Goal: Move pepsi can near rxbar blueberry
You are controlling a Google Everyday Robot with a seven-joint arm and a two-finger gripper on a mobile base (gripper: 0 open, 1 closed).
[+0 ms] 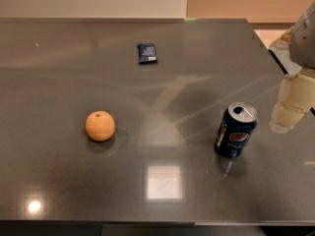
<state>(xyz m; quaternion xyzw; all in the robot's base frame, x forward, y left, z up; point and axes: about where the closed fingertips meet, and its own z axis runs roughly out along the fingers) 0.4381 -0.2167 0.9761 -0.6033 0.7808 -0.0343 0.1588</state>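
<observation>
The pepsi can [235,130] stands upright at the right of the dark table, dark blue with a silver top and round logo. The rxbar blueberry [146,52] lies flat at the far middle of the table, a small navy wrapper. My gripper [290,107] is at the right edge of the view, a little to the right of the can and apart from it. It holds nothing that I can see.
An orange [100,125] sits at the left middle of the table [157,191]. The table's right edge runs just behind the gripper. A pale wall stands beyond the far edge.
</observation>
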